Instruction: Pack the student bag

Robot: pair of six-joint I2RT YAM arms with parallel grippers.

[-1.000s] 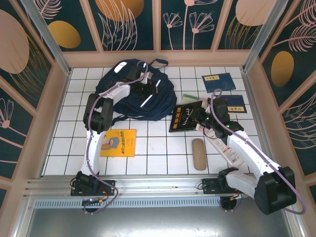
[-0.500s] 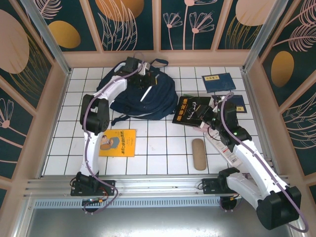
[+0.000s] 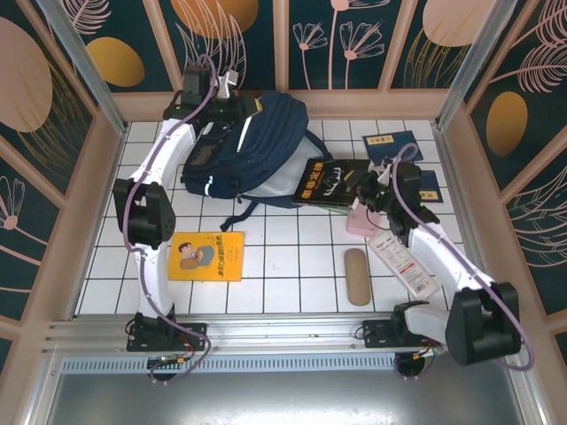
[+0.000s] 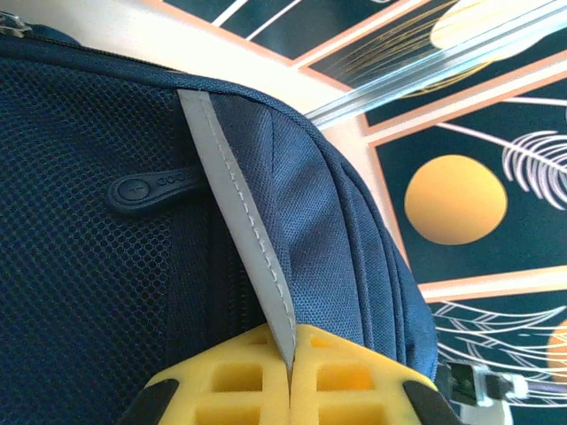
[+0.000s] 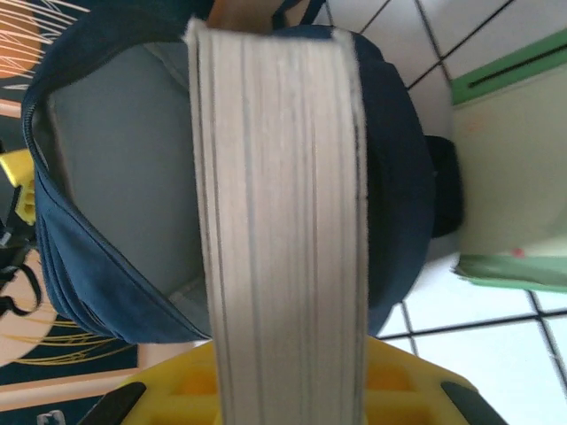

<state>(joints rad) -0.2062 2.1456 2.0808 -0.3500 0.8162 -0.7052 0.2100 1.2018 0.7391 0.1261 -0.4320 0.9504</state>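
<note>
Left tool pinches fabric of the student bag — right tool clamps a black book before its opening.

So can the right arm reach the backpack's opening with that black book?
Probably yes: the left gripper holds the backpack open toward the black book in the right gripper, nothing between.

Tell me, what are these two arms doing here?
Two robot arms are packing a backpack. The left hand is pinched shut on a white stripe of the backpack, propping it up at the back, mouth open. The right hand grips a thick black book, pointed at that opening but not yet inside. A yellow book lies on the table.
</note>
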